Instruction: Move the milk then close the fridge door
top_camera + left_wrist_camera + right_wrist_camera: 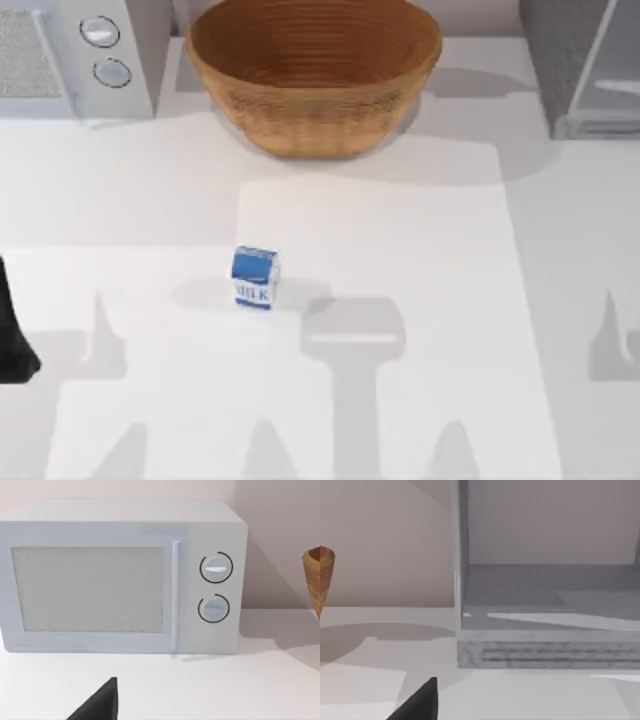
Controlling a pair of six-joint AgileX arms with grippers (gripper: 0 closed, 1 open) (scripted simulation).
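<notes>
The milk (pixel 254 277) stood upright and free on the tabletop (pixel 420 250), forward of the basket (pixel 314 70). The fridge door (pixel 617 55) stood open at the far right, so we could still load the cabinet. We could not tell either end effector's opening.

Small blue milk (pixel 254 277) carton stands upright mid-surface; the pale glassy fridge door (pixel 612 70) stands open at far right.
</notes>
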